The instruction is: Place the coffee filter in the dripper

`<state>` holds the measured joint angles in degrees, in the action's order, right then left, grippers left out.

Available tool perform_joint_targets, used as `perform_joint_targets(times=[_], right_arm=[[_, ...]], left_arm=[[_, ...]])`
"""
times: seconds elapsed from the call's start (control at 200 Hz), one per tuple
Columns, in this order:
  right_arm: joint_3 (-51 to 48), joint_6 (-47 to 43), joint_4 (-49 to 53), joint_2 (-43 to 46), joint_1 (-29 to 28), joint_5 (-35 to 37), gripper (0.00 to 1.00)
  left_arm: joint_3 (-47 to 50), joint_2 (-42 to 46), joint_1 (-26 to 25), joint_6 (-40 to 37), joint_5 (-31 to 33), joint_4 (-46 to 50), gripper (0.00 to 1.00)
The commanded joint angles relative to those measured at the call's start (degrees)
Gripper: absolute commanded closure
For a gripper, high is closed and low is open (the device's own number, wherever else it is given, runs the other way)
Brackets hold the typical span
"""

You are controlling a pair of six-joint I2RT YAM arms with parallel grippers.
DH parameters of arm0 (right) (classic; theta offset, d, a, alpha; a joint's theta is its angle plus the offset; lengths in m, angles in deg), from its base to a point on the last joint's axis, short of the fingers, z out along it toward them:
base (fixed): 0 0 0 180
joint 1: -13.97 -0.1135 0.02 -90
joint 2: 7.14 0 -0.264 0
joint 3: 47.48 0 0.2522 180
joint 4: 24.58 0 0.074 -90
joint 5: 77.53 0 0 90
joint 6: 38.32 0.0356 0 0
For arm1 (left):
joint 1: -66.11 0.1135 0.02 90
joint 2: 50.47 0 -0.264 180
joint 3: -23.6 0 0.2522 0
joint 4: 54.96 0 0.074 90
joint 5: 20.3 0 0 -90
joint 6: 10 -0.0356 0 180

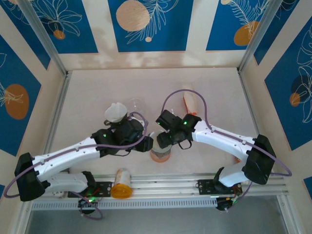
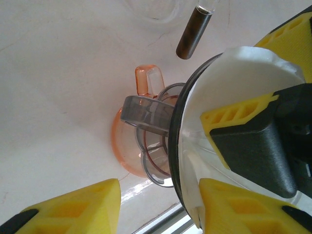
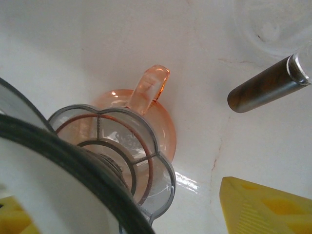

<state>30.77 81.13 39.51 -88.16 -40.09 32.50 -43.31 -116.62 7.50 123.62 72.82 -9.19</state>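
A clear grey dripper (image 1: 162,142) with a dark rim stands on an orange cup (image 1: 160,156) near the table's front. In the left wrist view the white paper filter (image 2: 234,78) lies inside the dripper (image 2: 146,109) over the cup (image 2: 124,146). My left gripper (image 2: 160,184) is open, and the dripper's rim passes between its fingers, close to the right one. One yellow pad (image 2: 234,117) of the right gripper rests over the filter. My right gripper (image 3: 117,204) is open and straddles the rim, with the filter (image 3: 39,185) on its left and the dripper's base (image 3: 112,122) ahead.
A clear glass vessel (image 1: 135,103) with a dark wooden handle (image 3: 263,87) stands just behind the cup. A white cone-shaped thing (image 1: 116,112) sits by my left wrist. A peach roll (image 1: 191,101) lies further back. An orange-lidded jar (image 1: 122,183) lies on the front rail.
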Motion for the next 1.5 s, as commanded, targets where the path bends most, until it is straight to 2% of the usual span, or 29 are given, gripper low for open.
perform_joint_targets(times=[0.0, 0.815, 1.185, 1.496], right_arm=[[0.47, -0.98, 1.09, -1.33, -0.60, 1.97, 0.31], [-1.23, 0.23, -0.42, -2.68, -1.91, 5.34, 0.32], [-0.12, 1.59, 0.63, 9.00, -2.34, 7.77, 0.31], [-3.18, 3.92, 3.14, 12.38, 0.92, 8.52, 0.34]], left_arm=[[-0.03, -0.38, 0.66, 0.51, -0.82, -0.89, 0.54], [0.33, -1.18, 0.69, 0.86, -1.25, -1.51, 0.54], [0.76, -1.08, 0.70, 0.94, -1.36, -1.97, 0.54], [1.07, -1.04, 0.70, 1.08, -1.36, -2.26, 0.54]])
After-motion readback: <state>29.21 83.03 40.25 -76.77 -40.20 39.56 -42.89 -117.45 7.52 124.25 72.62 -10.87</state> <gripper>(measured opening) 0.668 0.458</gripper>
